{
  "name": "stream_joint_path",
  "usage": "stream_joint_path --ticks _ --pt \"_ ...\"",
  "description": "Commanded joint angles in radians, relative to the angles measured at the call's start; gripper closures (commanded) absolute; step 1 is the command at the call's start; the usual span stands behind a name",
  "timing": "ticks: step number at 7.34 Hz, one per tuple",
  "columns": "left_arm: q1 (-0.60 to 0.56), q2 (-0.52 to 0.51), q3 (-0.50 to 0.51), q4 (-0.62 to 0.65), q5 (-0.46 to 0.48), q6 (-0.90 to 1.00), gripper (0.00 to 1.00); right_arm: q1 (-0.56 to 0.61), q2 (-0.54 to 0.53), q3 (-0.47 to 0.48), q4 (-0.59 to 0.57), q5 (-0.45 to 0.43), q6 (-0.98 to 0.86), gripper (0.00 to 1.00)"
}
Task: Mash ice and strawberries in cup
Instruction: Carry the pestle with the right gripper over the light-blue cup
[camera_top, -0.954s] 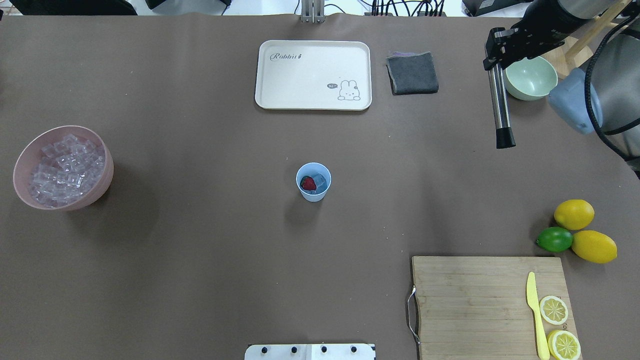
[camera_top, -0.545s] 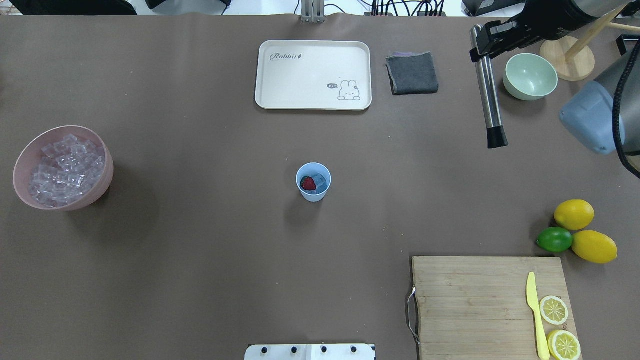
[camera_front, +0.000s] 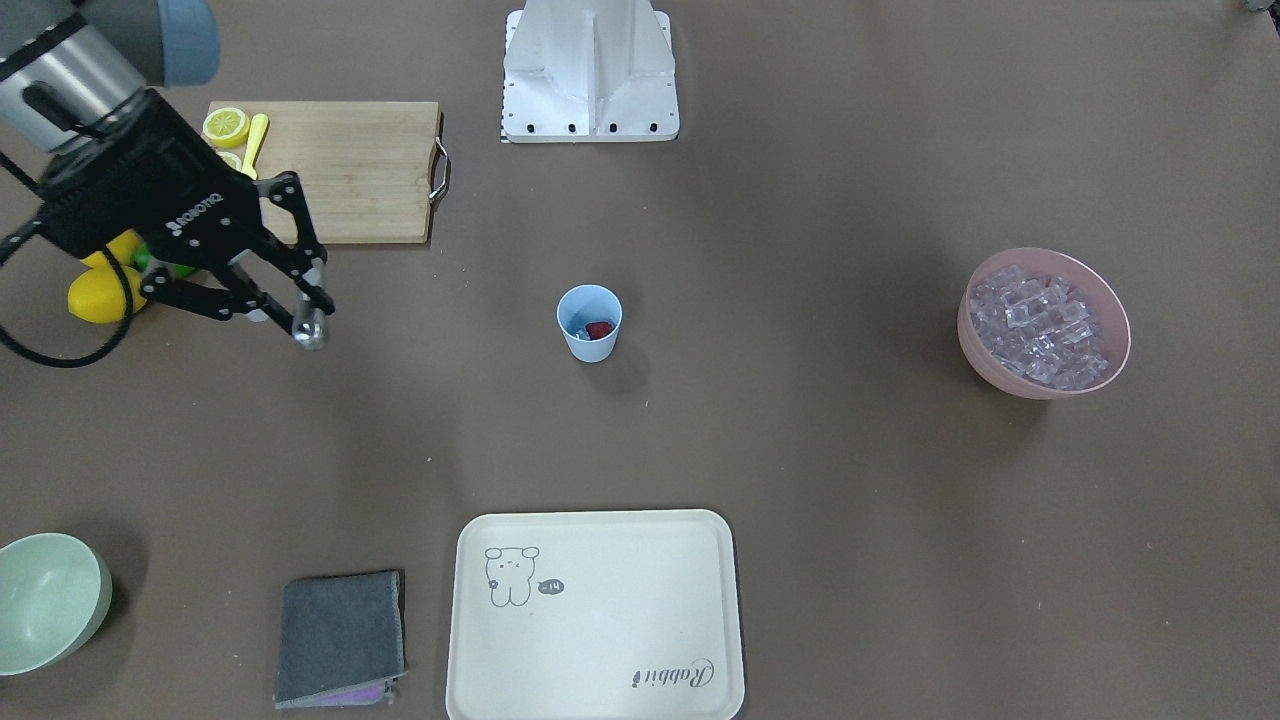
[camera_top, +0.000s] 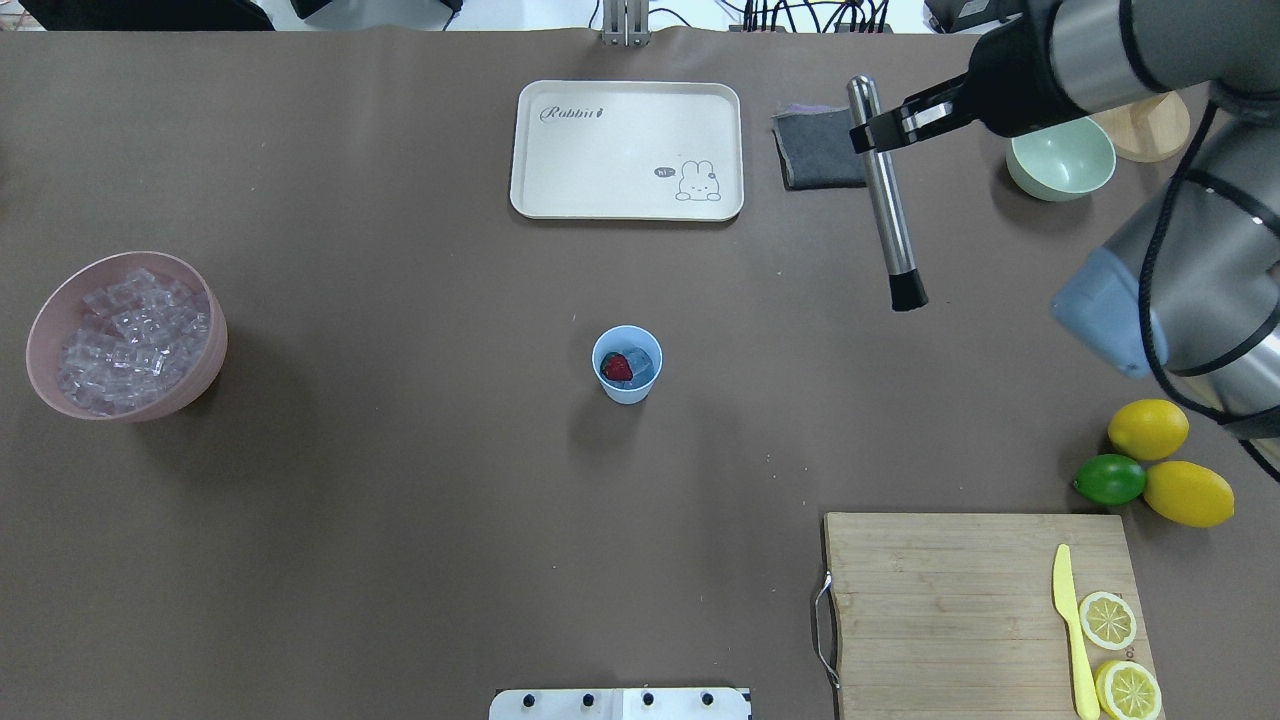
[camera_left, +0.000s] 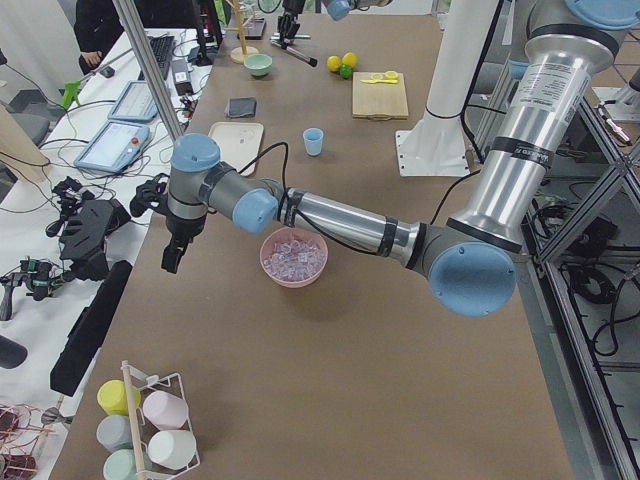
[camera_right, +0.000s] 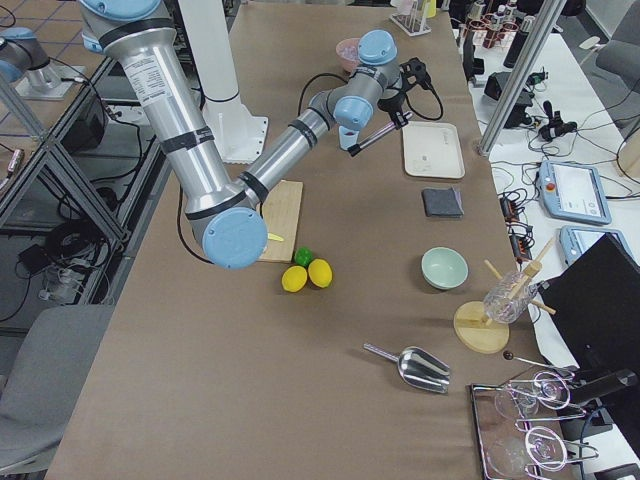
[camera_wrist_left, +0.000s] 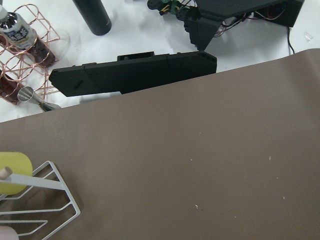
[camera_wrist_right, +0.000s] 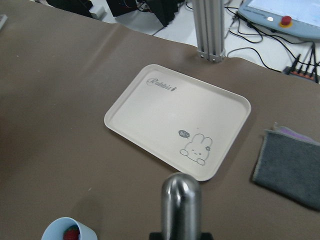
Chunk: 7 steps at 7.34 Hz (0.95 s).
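- The cup (camera_top: 627, 365) stands upright near the middle of the brown surface (camera_top: 400, 500), with nothing touching it.
- Inside it lie the strawberry (camera_top: 617, 368) and, just beside it, a clear piece of ice (camera_top: 642, 361).
- Many more ice cubes fill a pink bowl (camera_top: 205, 330) well apart from the cup, on the robot's left side of the surface.
- Beyond the cup is a cream tray (camera_top: 600, 160), and a folded grey cloth (camera_top: 815, 150) lies just beside it.
- The right end effector (camera_top: 872, 135) is clamped on a metal rod (camera_top: 885, 200) near its upper end.
- The rod is tilted and its black tip (camera_top: 908, 295) points down, in the air above the surface. It is well apart from the cup, on the cup's right and far side.
- The right arm reaches in from the far right corner, its forearm passing over a pale green bowl (camera_top: 1060, 160) towards the cloth.
- The right wrist view looks down along the rod (camera_wrist_right: 181, 205) at the tray, with the cup at its lower edge.
- The left arm stretches past the pink bowl to the surface's far edge, wrist turned down.
- Whether the left end effector (camera_left: 172, 256) has its fingers apart or together, I cannot tell.
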Motion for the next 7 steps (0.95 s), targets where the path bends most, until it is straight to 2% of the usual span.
stream_joint_path --ticks 1,3,4,6,7 --pt "-0.06 0.015 0.075 0.008 0.003 -0.04 0.02 -0.13 -0.028 -0.034 0.262 -0.11 0.02 1.0" --pt "-0.09 0.034 0.124 0.008 0.001 -0.038 0.02 -0.135 -0.075 -0.031 0.418 -0.165 0.048 1.0" --pt "-0.104 0.035 0.129 0.009 0.001 -0.041 0.02 -0.147 -0.093 -0.032 0.457 -0.217 0.051 1.0" --pt "-0.106 0.035 0.165 0.009 0.001 -0.041 0.02 -0.198 -0.115 -0.077 0.627 -0.341 0.086 1.0" --pt "-0.106 0.035 0.176 0.009 0.001 -0.041 0.02 -0.244 -0.113 -0.075 0.635 -0.386 0.085 1.0"
